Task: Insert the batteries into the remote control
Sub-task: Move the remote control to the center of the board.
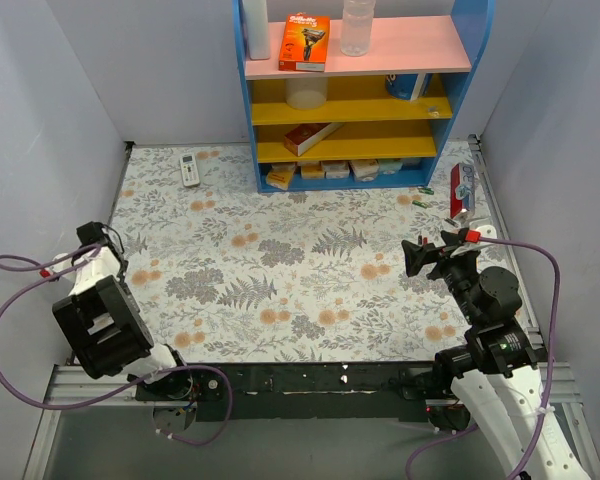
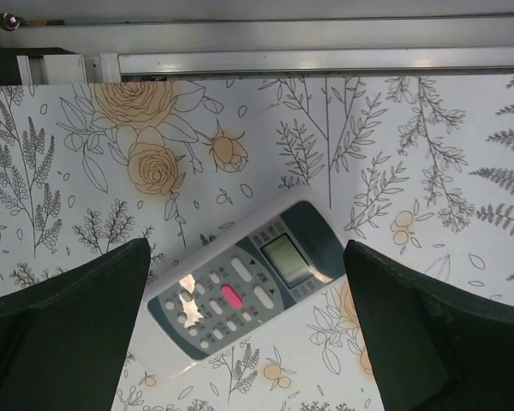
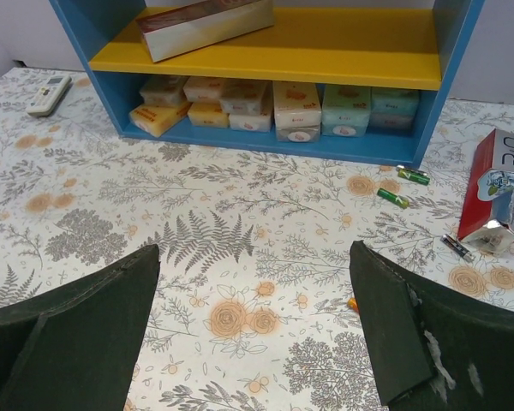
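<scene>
The left gripper (image 2: 247, 274) is held over the floral cloth (image 1: 300, 270) with its fingers (image 2: 68, 334) spread wide. Between them the remote control (image 2: 240, 287) is seen lying flat and slantwise. Its keypad and display face up, and its display end is turned toward the metal rail (image 2: 325, 60) at the table edge. Its keypad end lies just beside the finger at the left of the wrist view; whether either finger touches it cannot be told. In the top view this remote control is hidden beneath the left arm.

The right gripper (image 3: 255, 257) is also spread apart, with nothing held between its fingers (image 3: 411, 334). It is raised above the right side of the cloth and aimed toward the blue shelf unit (image 3: 84, 38).

Loose cells are shown well ahead of the right gripper, between the shelf's right foot and the red pack (image 3: 493, 193). Two green batteries (image 3: 392, 198) lie near the foot, and a dark battery (image 3: 457, 247) lies just beside the pack. The pack lies at the right edge of the cloth, its silver end nearest the camera.

A smaller white remote (image 1: 189, 169) is seen at the far left of the cloth, beside the shelf's left foot and well apart from both grippers.

On the shelf unit:
- A row of small packets (image 3: 295, 107) is stacked in the bottom compartment.
- A long box (image 3: 206, 26) is laid on the yellow shelf above.
- An orange razor box (image 1: 305, 42) and a clear bottle (image 1: 356, 25) are placed on the pink top.
</scene>
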`<action>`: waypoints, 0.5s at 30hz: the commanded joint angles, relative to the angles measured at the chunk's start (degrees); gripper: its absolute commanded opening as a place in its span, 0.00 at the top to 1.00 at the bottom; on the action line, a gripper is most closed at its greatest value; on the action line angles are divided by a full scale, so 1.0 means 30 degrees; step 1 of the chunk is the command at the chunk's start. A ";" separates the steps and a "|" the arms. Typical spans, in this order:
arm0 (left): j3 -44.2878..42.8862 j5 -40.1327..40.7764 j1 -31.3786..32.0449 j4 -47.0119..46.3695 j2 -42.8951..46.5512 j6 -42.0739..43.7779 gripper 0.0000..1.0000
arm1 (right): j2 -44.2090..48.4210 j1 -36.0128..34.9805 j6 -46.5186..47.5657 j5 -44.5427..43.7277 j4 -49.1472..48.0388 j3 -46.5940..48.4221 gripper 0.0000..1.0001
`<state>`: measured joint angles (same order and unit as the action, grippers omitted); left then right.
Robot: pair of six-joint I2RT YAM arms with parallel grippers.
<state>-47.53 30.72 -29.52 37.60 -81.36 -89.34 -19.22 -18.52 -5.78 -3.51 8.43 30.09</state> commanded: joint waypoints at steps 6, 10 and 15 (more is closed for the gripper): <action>0.0959 -0.3763 -0.1118 -0.2867 -0.0973 0.3002 0.02 | -0.0389 -0.0124 0.0053 -0.0149 -0.0640 0.0079 0.02; 0.1193 -0.5314 -0.1118 -0.2224 -0.1590 0.3587 0.02 | -0.0536 -0.0095 -0.0036 -0.0120 -0.0728 0.0108 0.02; 0.2422 -0.7805 -0.0651 -0.1930 0.0633 0.3297 0.06 | -0.0565 -0.0095 -0.0240 -0.0178 -0.0816 0.0020 0.02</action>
<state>-43.81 16.27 -32.51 30.15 -84.14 -79.35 -20.73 -18.57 -5.87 -3.51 8.43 30.09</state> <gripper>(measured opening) 0.965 0.982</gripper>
